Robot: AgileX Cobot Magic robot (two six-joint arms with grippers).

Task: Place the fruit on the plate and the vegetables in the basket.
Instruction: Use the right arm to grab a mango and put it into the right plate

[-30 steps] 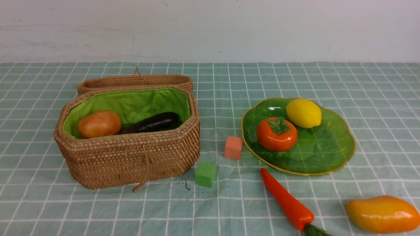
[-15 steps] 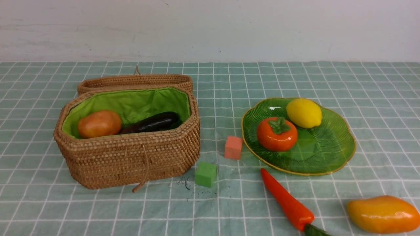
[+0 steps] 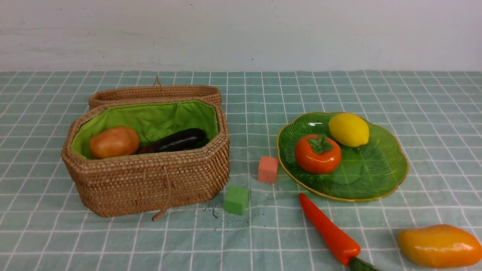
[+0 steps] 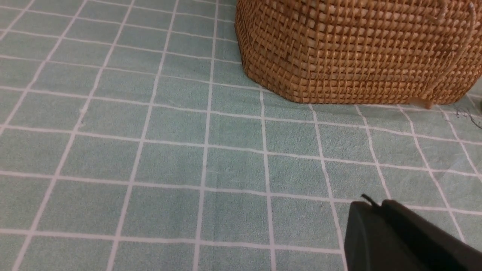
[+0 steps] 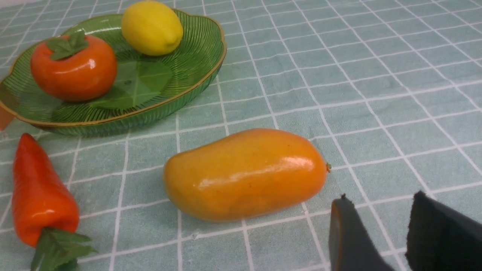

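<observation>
The wicker basket (image 3: 147, 180) stands open at the left, with a brown potato (image 3: 114, 142) and a purple eggplant (image 3: 175, 140) inside. On the green plate (image 3: 376, 177) lie a persimmon (image 3: 317, 154) and a lemon (image 3: 348, 129). The carrot (image 3: 331, 233) and the mango (image 3: 438, 244) rest on the cloth in front of the plate. Neither arm shows in the front view. My left gripper (image 4: 371, 205) is shut and empty, low over the cloth, short of the basket (image 4: 357, 52). My right gripper (image 5: 380, 197) is open and empty, above the cloth, short of the mango (image 5: 244, 173).
The basket's lid (image 3: 154, 93) lies folded back behind it. A pink cube (image 3: 267, 169) and a green cube (image 3: 236, 200) sit on the cloth between basket and plate. A loose cord (image 3: 165, 195) hangs down the basket's front. The checked tablecloth (image 3: 263, 98) runs back to a white wall.
</observation>
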